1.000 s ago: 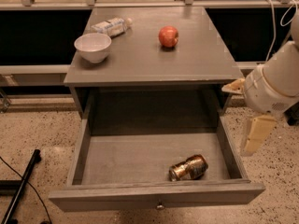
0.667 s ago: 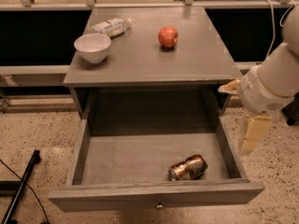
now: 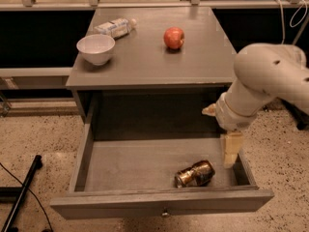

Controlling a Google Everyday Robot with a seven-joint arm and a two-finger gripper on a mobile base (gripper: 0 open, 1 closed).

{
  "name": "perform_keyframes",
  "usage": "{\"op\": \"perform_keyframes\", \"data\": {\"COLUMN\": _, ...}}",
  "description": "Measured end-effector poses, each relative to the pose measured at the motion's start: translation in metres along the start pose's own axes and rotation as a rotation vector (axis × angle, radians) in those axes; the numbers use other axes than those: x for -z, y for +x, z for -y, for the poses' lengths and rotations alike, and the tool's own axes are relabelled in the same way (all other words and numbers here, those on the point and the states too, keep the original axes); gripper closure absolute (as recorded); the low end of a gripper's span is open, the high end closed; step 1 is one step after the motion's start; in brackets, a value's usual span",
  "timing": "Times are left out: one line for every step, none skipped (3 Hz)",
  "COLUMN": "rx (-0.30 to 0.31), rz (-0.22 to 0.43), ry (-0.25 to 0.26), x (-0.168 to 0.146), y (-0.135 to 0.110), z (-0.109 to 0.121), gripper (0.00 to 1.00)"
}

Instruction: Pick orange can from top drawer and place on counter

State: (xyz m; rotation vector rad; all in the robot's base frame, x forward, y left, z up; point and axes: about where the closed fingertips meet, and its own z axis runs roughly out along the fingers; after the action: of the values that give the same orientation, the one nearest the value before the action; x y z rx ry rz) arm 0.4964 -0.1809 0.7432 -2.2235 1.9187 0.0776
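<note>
gripper lower right, open and empty, just beside orange can: likely light, slippery, dentable, best pinched mid-body.

Cream pincer beside copper can in grey drawer.

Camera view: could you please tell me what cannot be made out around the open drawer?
- Tool, over the drawer's right side beside the can: its top is hidden by the arm's wrist.
- Drawer: right rear corner covered by the arm.
- Cabinet opening behind the drawer: too dark to see into.
</note>
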Motion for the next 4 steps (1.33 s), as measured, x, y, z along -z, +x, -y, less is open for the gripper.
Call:
{"op": "perform_keyframes", "data": {"rx": 0.098, "rz": 0.001, "ry": -0.028, "x": -0.051, "y": -0.003, "z": -0.007, "gripper": 0.10}}
{"op": "perform_keyframes", "data": {"rx": 0.181, "rz": 0.021, "ry": -0.037, "x": -0.088, "y": -0.007, "z": -0.017, "gripper": 0.18}}
{"op": "perform_keyframes", "data": {"rx": 0.225, "rz": 0.031, "ry": -0.075, "x": -0.121, "y": -0.005, "z": -0.031, "gripper": 0.17}}
{"op": "perform_keyframes", "data": {"rx": 0.239, "rz": 0.055, "ry": -0.095, "x": -0.138, "y": -0.004, "z": -0.041, "gripper": 0.18}}
